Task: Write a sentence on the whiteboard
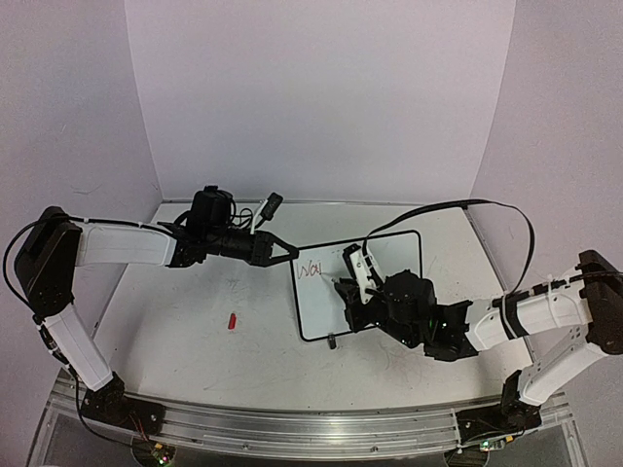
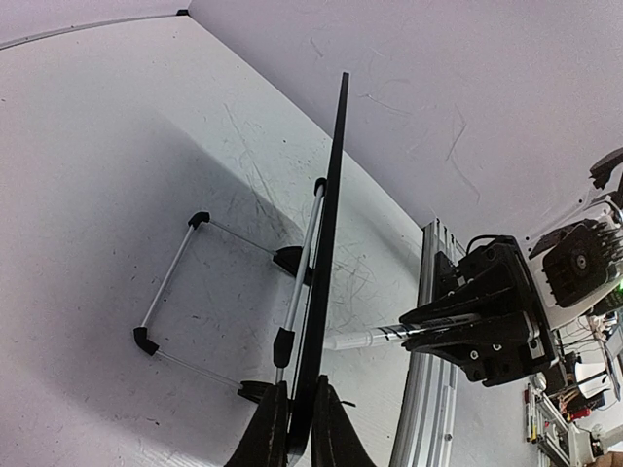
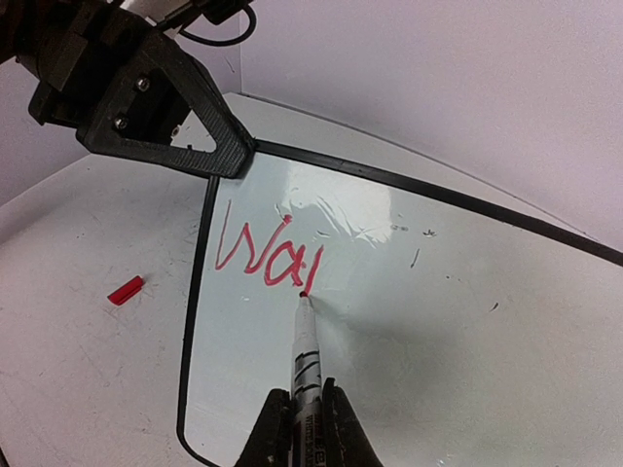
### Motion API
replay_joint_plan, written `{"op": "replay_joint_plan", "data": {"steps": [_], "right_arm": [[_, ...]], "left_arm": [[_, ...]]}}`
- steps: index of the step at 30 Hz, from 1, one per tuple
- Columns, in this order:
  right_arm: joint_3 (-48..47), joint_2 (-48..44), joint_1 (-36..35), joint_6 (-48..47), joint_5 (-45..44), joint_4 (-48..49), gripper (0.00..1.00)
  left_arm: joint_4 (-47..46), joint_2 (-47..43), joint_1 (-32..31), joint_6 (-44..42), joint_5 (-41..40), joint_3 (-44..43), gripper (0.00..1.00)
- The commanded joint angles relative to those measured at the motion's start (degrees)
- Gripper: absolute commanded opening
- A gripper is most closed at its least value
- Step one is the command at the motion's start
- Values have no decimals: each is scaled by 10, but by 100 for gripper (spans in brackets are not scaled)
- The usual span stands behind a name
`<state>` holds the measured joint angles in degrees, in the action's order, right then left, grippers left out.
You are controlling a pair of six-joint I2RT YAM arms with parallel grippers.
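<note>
From my console I see the whiteboard [image 1: 389,255] standing propped up right of centre on the tabletop [image 1: 185,336], between the two arms. The left end effector [image 1: 284,252] reaches in from the left and is pressed together on the board's far left corner; in the left wrist view its two fingers [image 2: 268,438] pinch the thin black frame, which runs away from the camera edge-on. In that same view a stand of silver rods with black corner pieces [image 2: 167,280] props the board up from behind. The right end effector [image 3: 304,428] is clamped on a marker [image 3: 306,355], holding it by the barrel with the tip pointing away from the wrist camera. The red tip touches the white surface right at the end of the writing. The sentence [image 3: 265,255] is only begun: red letters reading "Wa" and the start of one more stroke, sitting in the board's upper left area close to the corner the left arm holds. A small red cap [image 1: 232,320] lies on the tabletop to the left of the board, well apart from both arms.
</note>
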<state>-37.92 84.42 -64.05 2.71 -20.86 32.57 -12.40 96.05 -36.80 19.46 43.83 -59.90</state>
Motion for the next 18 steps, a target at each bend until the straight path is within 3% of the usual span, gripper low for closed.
{"op": "replay_joint_plan", "data": {"steps": [1,18], "right_arm": [[-25,4,3,-12,-31,18,0],[-30,4,5,-12,-56,25,0]], "left_arm": [[-15,-26,0,2,17,-10,9],[-15,-28,0,1,18,-9,9]]}}
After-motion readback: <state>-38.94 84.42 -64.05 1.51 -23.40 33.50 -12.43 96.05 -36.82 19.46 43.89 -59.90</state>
